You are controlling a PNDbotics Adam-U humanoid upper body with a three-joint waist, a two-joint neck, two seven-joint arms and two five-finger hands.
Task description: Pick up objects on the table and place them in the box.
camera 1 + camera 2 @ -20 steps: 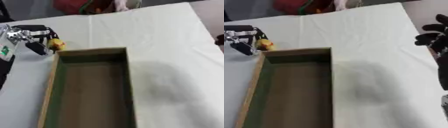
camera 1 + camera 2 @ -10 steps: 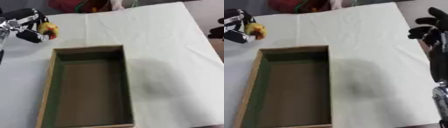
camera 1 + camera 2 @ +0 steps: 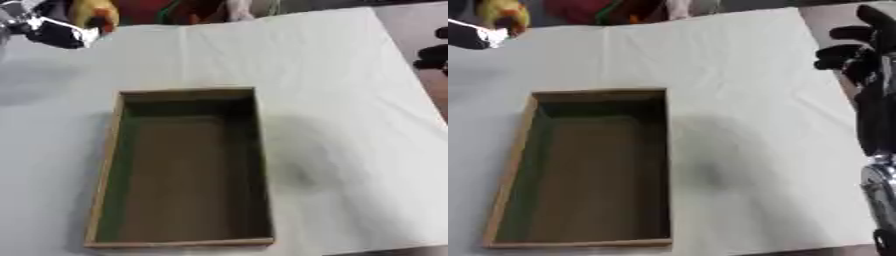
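A wooden box (image 3: 185,167) with a green inner wall lies in the middle of the white table, with nothing inside. My left hand (image 3: 58,31) is up at the far left corner, above the table, shut on a small yellow object with an orange part (image 3: 94,13). At the right edge my right hand (image 3: 864,50) hangs with its dark fingers relaxed and apart, holding nothing.
The white cloth (image 3: 332,90) covers the table around the box. Red and green things (image 3: 171,11) sit beyond the far edge. The table's right edge (image 3: 411,75) runs close to my right hand.
My left hand has lifted the yellow object up and away from the box's far left corner. The camera has tilted, so the box shows whole and a little higher.
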